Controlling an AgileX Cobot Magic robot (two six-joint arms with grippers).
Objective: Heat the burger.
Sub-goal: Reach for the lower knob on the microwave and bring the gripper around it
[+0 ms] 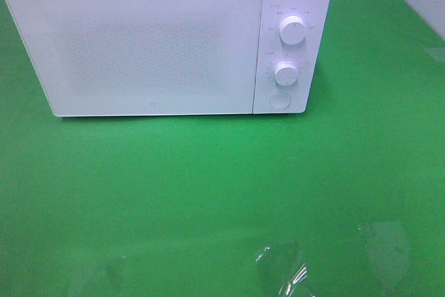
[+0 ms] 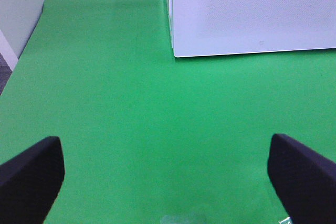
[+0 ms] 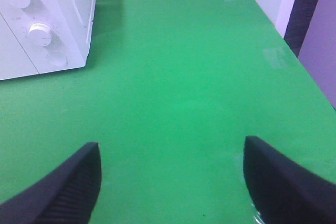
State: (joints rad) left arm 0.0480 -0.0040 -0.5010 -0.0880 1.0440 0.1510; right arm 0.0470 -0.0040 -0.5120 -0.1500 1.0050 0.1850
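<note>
The burger is out of view in every frame. A white microwave (image 1: 153,43) stands at the back of the green table with its door shut. Its control panel carries two knobs, upper (image 1: 292,30) and lower (image 1: 285,72), above a round button (image 1: 279,100). My left gripper (image 2: 165,174) is open over bare green cloth in front of the microwave's left corner (image 2: 252,14), nothing between its black fingers (image 2: 31,174). My right gripper (image 3: 170,179) is open too, empty, with the microwave's knobs (image 3: 39,32) off to one side. Neither gripper shows in the exterior high view.
The green tabletop (image 1: 222,193) spreads in front of the microwave. Clear tape patches (image 1: 285,273) glint near its front edge, and more tape (image 3: 275,56) lies by the right edge. A pale wall (image 2: 21,9) borders the table's left side.
</note>
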